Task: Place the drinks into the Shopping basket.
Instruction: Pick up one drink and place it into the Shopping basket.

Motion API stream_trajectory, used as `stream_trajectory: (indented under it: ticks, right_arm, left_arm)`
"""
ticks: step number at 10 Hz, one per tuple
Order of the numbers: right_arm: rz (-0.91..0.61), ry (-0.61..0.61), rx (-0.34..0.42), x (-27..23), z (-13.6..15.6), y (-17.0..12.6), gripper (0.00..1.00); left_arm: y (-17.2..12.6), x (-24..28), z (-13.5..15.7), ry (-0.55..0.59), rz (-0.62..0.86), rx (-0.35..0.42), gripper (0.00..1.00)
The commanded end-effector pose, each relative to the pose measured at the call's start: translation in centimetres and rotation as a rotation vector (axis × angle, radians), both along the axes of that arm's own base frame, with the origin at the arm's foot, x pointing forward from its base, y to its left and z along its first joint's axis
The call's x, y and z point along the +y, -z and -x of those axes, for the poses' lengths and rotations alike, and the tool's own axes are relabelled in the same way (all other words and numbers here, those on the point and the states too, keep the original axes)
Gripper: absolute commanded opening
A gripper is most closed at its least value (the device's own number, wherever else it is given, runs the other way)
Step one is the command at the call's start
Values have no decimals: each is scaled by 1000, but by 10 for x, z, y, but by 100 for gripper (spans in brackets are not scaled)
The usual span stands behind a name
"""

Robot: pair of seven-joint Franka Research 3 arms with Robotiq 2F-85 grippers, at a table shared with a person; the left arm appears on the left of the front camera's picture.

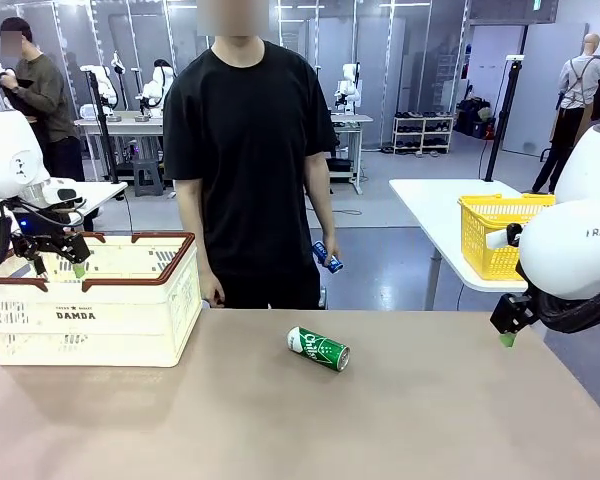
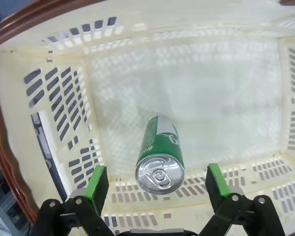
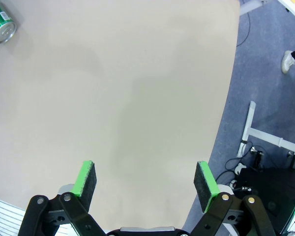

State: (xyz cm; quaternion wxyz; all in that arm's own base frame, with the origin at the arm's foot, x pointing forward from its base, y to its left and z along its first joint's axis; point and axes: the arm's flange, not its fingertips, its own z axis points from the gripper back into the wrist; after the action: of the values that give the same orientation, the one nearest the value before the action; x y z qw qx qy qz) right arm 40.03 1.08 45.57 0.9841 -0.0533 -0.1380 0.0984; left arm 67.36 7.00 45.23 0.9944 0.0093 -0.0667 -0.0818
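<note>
— Where do we stand, starting at the Shopping basket (image 1: 76,315)?
— Our left pincer (image 1: 60,266) hangs over it, fingers apart; a green can (image 2: 160,152) lies inside.
— And to its right?
— A second green can (image 1: 318,348) lies on the surface (image 1: 430,420), the person's hand (image 1: 330,245) holds a blue can (image 1: 326,258), then our right pincer (image 3: 145,183), spread and empty.

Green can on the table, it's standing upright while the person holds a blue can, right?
Not quite. The green can on the table lies on its side, not upright; the front view shows it. The person's hand does hold a blue can.
</note>
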Motion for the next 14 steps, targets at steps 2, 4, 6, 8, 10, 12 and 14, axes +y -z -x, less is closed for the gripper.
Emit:
stream_trajectory:
  ticks: [2,4,6,8,10,12,14]
  right_arm:
    - [4,-11,4,-2,0,-1,100]
    - [4,-11,4,-2,0,-1,100]
    - [4,-11,4,-2,0,-1,100]
    - [4,-11,4,-2,0,-1,100]
    - [4,-11,4,-2,0,-1,100]
    - [4,-11,4,-2,0,-1,100]
    - [4,-11,4,-2,0,-1,100]
  left_arm:
    - [0,0,0,0,0,0,100]
    - [0,0,0,0,0,0,100]
    - [0,0,0,0,0,0,100]
    - [0,0,0,0,0,0,100]
    - [0,0,0,0,0,0,100]
    - [0,0,0,0,0,0,100]
    - [-25,-4,3,57,-37,-58,100]
